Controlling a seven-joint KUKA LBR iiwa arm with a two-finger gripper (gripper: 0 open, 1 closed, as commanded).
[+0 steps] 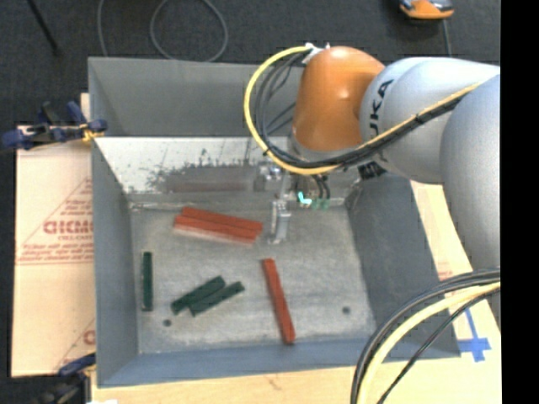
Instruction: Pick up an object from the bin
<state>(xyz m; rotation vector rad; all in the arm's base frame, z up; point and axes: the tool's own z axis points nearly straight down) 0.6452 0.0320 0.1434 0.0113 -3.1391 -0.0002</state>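
Observation:
My gripper (279, 225) hangs below the orange wrist cover, over the back middle of the bin floor. One metal finger reaches down just right of the right end of a broad red-orange block (216, 225) that lies flat. A long thin red stick (278, 300) lies on the floor in front of the gripper, running toward the front wall. Nothing shows between the fingers.
Two dark green sticks (206, 295) lie together at the front middle left. A single dark green stick (147, 281) lies along the left wall. The arm and its cable loops cover the bin's back right part.

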